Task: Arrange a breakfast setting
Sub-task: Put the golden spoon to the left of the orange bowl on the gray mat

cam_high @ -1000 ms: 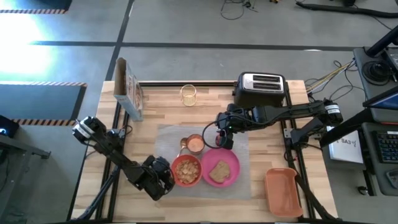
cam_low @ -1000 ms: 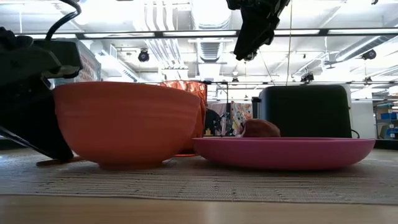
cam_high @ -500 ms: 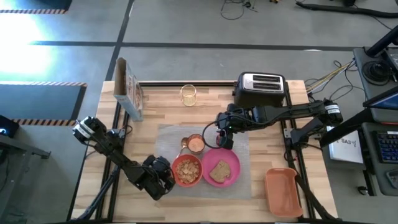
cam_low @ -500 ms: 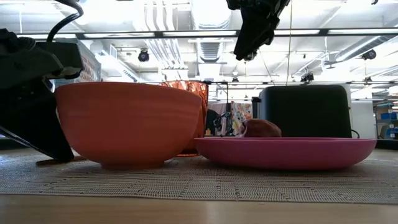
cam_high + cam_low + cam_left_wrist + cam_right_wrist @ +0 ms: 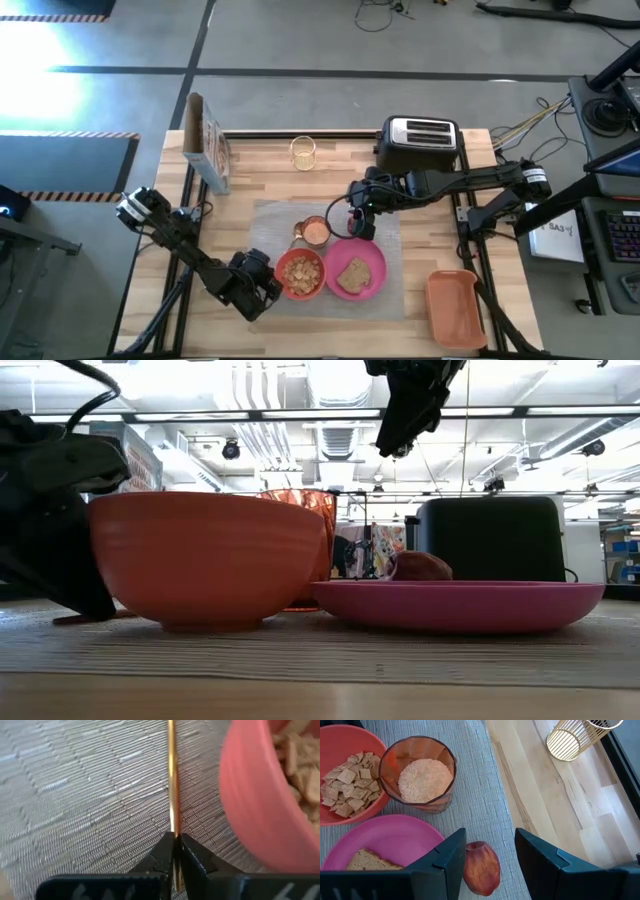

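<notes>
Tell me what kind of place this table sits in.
Most likely a robotics lab or workshop, not a home. The wooden table stands on a bare concrete floor marked with tape, loose cables trail beside it, and exposed ceiling ducts hang overhead.

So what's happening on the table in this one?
A breakfast setting is being laid out on a grey mat. The left tool is shut on a gold spoon lying beside the orange bowl of cereal. The right tool hangs open above a red apple next to the pink plate holding toast.
</notes>
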Robot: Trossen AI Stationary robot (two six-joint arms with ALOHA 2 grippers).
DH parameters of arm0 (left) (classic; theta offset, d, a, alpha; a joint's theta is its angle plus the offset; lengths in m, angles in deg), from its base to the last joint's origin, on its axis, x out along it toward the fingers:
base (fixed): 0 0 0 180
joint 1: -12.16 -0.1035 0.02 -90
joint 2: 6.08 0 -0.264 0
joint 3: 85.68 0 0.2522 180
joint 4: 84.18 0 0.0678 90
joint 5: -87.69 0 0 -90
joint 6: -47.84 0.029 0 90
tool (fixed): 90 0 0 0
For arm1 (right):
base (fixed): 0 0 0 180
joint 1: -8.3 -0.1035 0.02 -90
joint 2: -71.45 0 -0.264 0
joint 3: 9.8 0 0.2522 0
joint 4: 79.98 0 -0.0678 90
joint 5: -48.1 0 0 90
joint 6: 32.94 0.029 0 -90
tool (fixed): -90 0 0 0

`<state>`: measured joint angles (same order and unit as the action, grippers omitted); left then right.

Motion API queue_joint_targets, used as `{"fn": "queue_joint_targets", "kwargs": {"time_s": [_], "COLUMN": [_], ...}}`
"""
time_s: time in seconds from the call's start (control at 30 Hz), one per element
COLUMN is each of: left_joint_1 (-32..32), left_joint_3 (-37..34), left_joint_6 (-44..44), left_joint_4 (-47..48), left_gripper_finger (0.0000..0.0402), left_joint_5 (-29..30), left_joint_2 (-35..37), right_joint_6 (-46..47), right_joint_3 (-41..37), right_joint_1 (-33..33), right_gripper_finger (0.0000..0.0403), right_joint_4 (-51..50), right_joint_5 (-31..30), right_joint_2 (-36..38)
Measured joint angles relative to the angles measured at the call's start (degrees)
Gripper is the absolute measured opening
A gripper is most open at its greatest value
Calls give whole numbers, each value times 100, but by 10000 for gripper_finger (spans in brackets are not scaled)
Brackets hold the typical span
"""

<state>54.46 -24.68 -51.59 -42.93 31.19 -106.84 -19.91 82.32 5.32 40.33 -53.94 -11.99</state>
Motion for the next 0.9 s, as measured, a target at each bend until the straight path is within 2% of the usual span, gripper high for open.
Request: {"fn": "queue_joint_targets", "kwargs": {"time_s": [0.13, 0.43, 0.63, 0.9], "left_joint_1": [50, 143, 143, 275], "left_joint_3": [-2, 34, 607, 1128], "left_joint_6": [-791, -2083, -2295, -2494], "left_joint_4": [550, 1102, 2419, 2615], "left_gripper_finger": [6, 6, 6, 6], "left_joint_5": [-63, -339, -772, -970], "left_joint_2": [65, 177, 178, 65], "right_joint_6": [2, 2, 0, 2], "right_joint_3": [0, 1, -1, 1], "right_joint_1": [2, 0, 1, 2], "right_gripper_finger": [160, 160, 160, 160], "right_joint_4": [0, 0, 0, 0], "right_joint_5": [-1, -1, -1, 0], "right_joint_2": [0, 0, 0, 0]}}
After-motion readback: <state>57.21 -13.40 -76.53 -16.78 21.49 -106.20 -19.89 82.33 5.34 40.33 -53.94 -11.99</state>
